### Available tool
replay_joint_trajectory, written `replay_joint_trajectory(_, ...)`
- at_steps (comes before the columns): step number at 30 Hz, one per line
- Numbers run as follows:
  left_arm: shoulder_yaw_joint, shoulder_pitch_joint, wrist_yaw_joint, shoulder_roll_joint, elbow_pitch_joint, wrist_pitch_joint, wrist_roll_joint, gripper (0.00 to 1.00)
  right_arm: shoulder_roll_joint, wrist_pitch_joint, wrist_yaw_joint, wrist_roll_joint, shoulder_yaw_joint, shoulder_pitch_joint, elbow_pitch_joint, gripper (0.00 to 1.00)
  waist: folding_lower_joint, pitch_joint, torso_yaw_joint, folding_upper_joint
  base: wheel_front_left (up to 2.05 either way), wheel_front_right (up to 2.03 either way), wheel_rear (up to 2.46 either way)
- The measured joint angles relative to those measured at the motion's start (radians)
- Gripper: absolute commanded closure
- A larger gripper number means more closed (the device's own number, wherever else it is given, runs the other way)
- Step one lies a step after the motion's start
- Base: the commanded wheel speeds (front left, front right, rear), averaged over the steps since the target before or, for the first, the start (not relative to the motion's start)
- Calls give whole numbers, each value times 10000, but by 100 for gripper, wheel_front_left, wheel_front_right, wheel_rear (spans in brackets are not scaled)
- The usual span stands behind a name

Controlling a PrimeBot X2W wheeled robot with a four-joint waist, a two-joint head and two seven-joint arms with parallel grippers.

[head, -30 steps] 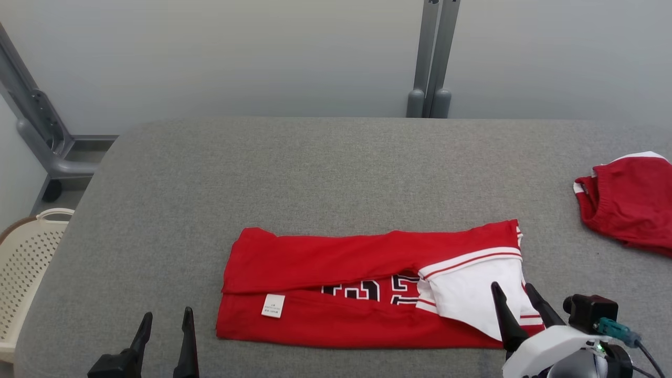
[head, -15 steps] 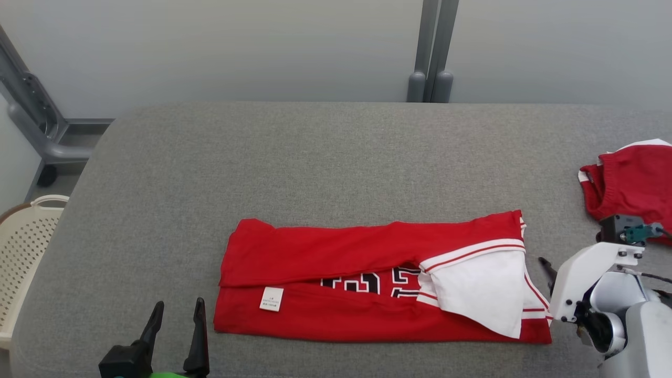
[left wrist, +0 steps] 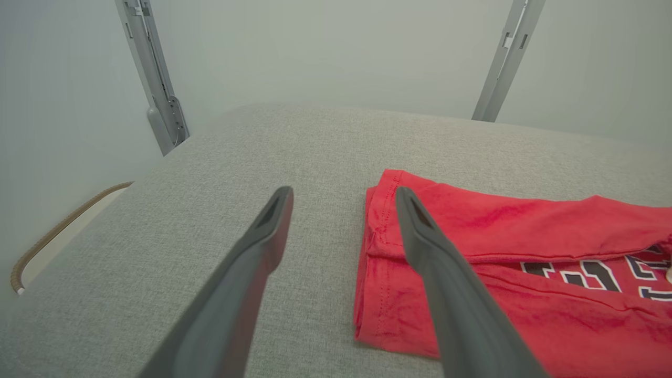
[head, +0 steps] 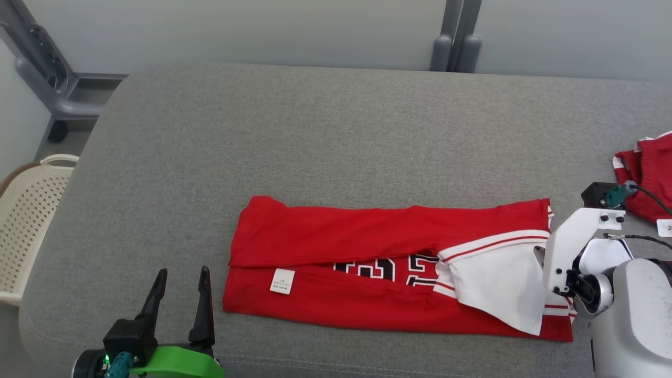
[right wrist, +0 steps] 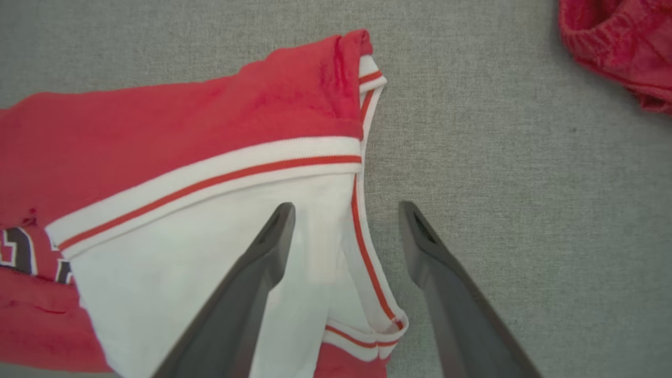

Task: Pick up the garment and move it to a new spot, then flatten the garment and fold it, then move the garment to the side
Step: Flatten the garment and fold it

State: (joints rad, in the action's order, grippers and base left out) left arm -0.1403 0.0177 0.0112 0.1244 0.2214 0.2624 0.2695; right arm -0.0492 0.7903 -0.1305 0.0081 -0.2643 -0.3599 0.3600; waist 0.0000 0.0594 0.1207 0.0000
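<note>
A cream perforated plastic basket (head: 31,210) stands off the left end of the grey fabric-covered table (head: 336,131). The left gripper (head: 184,270) hovers just beside the near-left corner of the garment, claw spread wide and holding nothing.

The red sports jersey with white striped trim and black numerals (head: 388,268) lies mid-table toward the near edge, folded into a long band. Its long axis runs left to right across the table. The plain hemmed end, with a small white label (head: 282,281), points left, and the white-trimmed end points right.

It looks light, soft and limp, likely a little slick, so stacked layers may slide or fall open if only the top one is lifted. The two short ends seem the best holds, pinching every layer near the corners.

The right gripper (right wrist: 346,206) hangs over the right end, claw spread and empty, one finger above white cloth, the other above bare table.

A second crumpled red garment (head: 648,173) lies far right, apart.
</note>
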Motion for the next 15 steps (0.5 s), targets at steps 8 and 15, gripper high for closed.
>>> replay_joint_trajectory(8, 86, -212, 257, -88, 73, 0, -75, 0, -307, -88, -2, -295, 198, -105, 623, 0, 0, 438, 390, 0, 0, 0, 0)
replay_joint_trajectory(15, 163, -308, 393, -153, 119, 0, -169, 0, -487, -146, -4, -249, 105, -104, 1049, 0, 0, 708, 585, 0, 0, 0, 0)
